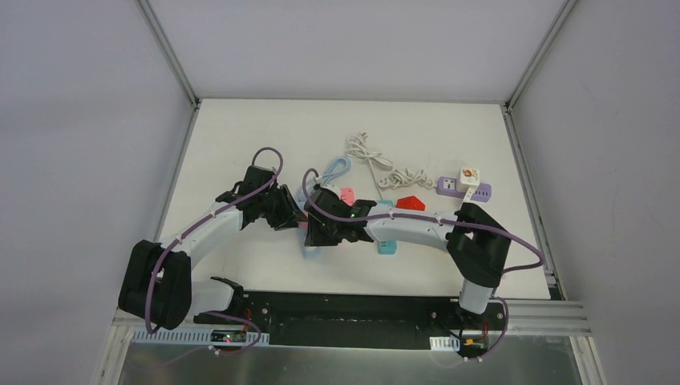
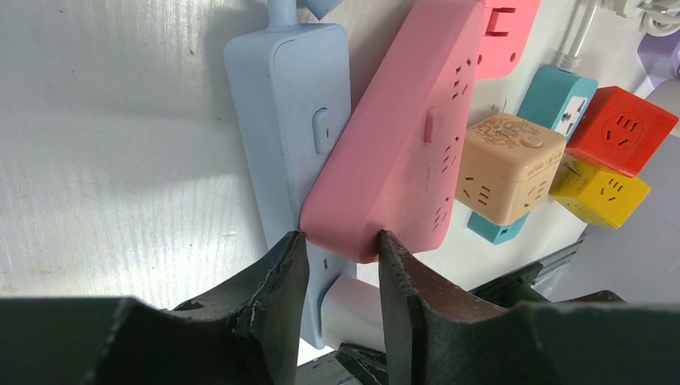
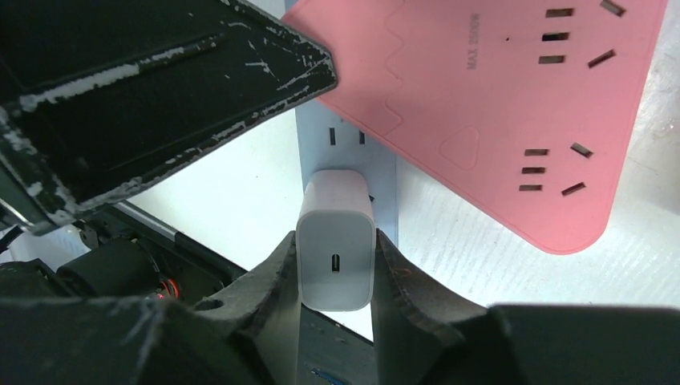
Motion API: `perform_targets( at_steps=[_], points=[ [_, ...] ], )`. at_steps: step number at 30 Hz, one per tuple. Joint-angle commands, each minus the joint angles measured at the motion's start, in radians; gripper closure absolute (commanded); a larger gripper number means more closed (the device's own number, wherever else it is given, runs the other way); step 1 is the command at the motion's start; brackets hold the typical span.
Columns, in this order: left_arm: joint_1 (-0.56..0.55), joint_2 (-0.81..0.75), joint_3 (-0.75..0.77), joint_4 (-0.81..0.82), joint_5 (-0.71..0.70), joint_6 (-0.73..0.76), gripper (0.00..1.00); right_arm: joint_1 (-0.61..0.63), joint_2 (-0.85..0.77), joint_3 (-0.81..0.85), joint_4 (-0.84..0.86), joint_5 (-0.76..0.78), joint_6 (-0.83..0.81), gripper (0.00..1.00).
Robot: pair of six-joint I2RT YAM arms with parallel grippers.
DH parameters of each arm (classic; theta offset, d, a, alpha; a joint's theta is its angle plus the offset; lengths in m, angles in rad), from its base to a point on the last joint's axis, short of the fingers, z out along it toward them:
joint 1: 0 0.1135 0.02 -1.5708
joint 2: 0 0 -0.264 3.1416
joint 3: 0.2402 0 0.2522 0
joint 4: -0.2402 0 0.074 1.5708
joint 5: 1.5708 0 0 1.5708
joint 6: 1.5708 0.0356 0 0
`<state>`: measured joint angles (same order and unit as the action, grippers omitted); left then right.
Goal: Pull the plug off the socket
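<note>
in the lower middle of the right wrist view, the white plug [image 3: 335, 216] is seated in the blue power strip [image 3: 321, 148] and is pinched on both sides by the right tool [image 3: 335, 245], so it can be drawn straight out. the left tool [image 2: 340, 245] is set partly open around the near end of the pink power strip [image 2: 401, 136], probably to brace the strips against the pull; whether it clamps cannot be told.

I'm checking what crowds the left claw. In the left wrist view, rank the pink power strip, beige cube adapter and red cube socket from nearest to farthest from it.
From the left claw:
1. pink power strip, its end at the fingertips.
2. beige cube adapter, to the right, beside the strip.
3. red cube socket, far right, beyond the beige cube.
</note>
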<state>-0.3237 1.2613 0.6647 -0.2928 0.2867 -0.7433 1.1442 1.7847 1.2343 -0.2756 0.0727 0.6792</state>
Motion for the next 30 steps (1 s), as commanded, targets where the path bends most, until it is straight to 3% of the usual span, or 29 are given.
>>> perform_targets(
  at_steps=[1, 4, 11, 20, 30],
  points=[
    [0.005, 0.039, -0.053, -0.174, -0.154, 0.068, 0.70, 0.017, -0.011, 0.187, -0.122, 0.100, 0.023, 1.00],
    [0.005, 0.039, -0.056, -0.172, -0.156, 0.067, 0.70, 0.032, 0.044, 0.253, -0.207, 0.148, 0.025, 1.00],
    [0.003, 0.035, -0.057, -0.172, -0.158, 0.066, 0.71, 0.008, -0.128, 0.063, 0.031, 0.055, 0.024, 1.00],
    [0.002, 0.031, -0.054, -0.171, -0.157, 0.065, 0.71, -0.029, -0.250, -0.076, 0.102, 0.027, 0.040, 1.00],
    [0.000, 0.029, -0.055, -0.173, -0.155, 0.064, 0.73, -0.037, -0.175, -0.056, 0.099, -0.025, 0.072, 1.00]
  ],
)
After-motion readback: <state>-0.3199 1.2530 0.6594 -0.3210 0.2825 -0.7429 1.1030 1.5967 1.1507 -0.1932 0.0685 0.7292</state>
